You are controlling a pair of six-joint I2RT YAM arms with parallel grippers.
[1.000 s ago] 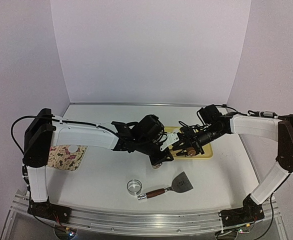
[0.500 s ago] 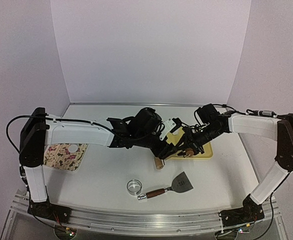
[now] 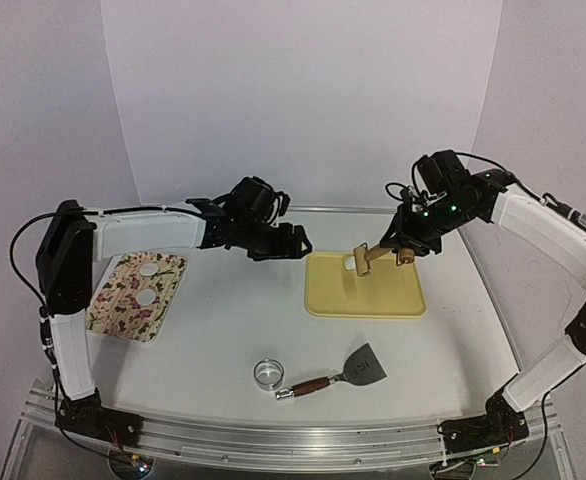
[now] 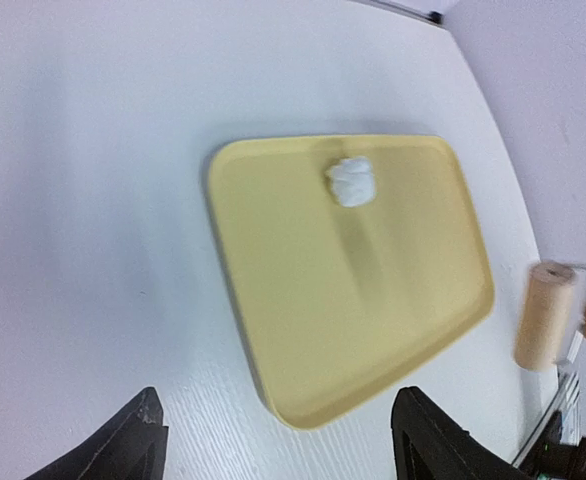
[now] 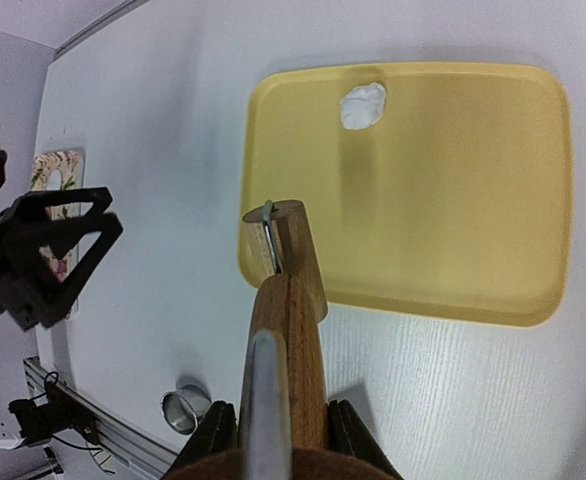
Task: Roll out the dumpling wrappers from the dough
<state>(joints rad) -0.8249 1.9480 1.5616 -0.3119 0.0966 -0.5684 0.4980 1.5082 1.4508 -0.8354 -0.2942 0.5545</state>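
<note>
Two white dumpling wrappers (image 3: 149, 270) lie on a floral mat (image 3: 113, 310) at the left. A small white lump of dough (image 4: 352, 182) sits near the far left corner of the yellow tray (image 3: 393, 300). My right gripper (image 5: 285, 440) is shut on the handle of a wooden roller (image 5: 283, 262), which hangs above the tray and clear of the dough (image 5: 362, 105). My left gripper (image 4: 278, 440) stands open with nothing in it, over bare table just left of the tray (image 4: 273, 250).
A small metal ring cutter (image 3: 268, 373) and a wooden-handled scraper (image 3: 358, 368) lie on the table near the front, below the tray. Grey walls close in the back and both sides.
My left gripper has opened and drawn back left, off the tray. My right arm has lifted the roller up and back, uncovering the dough lump.
</note>
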